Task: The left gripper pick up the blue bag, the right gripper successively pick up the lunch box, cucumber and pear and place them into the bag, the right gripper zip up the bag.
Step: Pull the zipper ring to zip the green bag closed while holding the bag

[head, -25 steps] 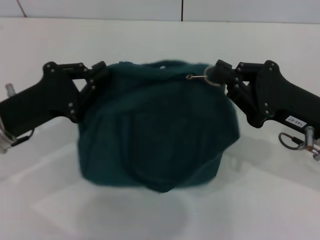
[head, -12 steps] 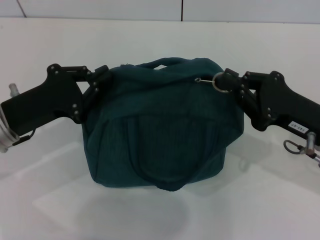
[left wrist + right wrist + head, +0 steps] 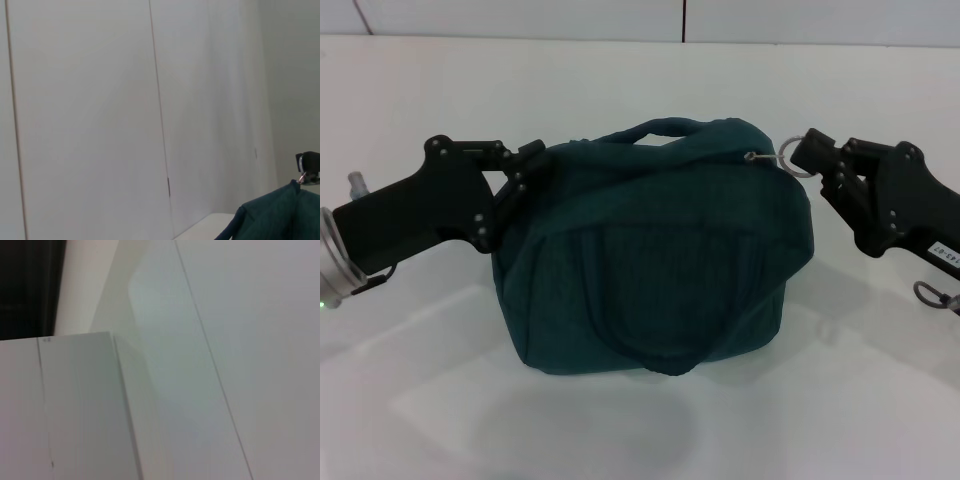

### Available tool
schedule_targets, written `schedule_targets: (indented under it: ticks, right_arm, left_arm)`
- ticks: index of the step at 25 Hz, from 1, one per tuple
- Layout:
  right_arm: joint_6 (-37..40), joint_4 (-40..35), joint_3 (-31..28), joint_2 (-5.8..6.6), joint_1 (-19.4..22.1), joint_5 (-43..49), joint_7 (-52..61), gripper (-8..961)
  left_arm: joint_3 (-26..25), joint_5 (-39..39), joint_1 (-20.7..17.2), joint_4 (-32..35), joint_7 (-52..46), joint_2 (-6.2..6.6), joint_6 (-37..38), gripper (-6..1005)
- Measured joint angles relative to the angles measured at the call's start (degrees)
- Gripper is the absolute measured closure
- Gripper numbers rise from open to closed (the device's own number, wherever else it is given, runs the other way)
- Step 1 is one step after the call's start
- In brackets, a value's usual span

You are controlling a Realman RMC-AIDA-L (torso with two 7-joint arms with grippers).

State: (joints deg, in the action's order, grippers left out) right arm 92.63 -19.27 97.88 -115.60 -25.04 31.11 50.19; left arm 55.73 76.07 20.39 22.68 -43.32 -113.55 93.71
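L hand gripping blue bag edge; R hand on zip ring

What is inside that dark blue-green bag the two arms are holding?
Nothing inside shows. The bag bulges as if full, but its cloth covers the contents. Only its handle and the zip's metal ring, at the right gripper, are visible on top.

Lab-like test bay: bare white table, panelled wall.
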Motion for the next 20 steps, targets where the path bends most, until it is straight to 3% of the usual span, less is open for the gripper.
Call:
schedule_targets:
  ticks: [20]
  right_arm:
    - [-0.6,4.9,-1.7,0.15,1.8,-0.1,-0.2,944]
  left_arm:
    - [-2.5,-0.3,-0.7,0.0,0.1,0.0,-0.1,944]
